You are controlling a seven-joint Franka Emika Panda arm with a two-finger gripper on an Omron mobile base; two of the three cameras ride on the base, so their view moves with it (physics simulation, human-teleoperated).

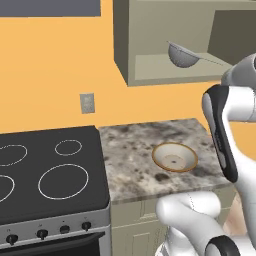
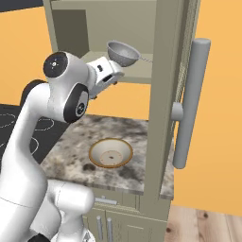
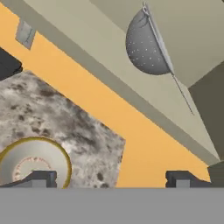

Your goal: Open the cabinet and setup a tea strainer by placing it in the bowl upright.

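You are holding the two-finger hand (image 3: 111, 179) with its dark fingertips (image 3: 41, 178) spread wide apart and nothing between them. In the right base view the hand (image 2: 109, 72) is sitting just in front of the cabinet shelf, near the strainer but not touching it.

The small grey metal mesh tea strainer (image 3: 146, 46) is resting on the lowest shelf of the grey-green wall cabinet (image 1: 150, 65), its rounded basket down and its long thin handle pointing toward the right side of the cabinet. The cabinet's panelled door with the long silver bar handle (image 2: 189, 104) is standing fully swung out, so the opening step is complete.

The shallow round bowl with the tan-brown rim and cream inside (image 2: 111, 152) is sitting empty on the speckled grey stone worktop (image 1: 130, 155), well below the shelf. The grasp, the transfer and the upright placement are all remaining.

The white arm is rising from the base, bending at the elbow and reaching up and forward toward the shelf, with the wrist angled so the hand is looking down at the shelf and the worktop.
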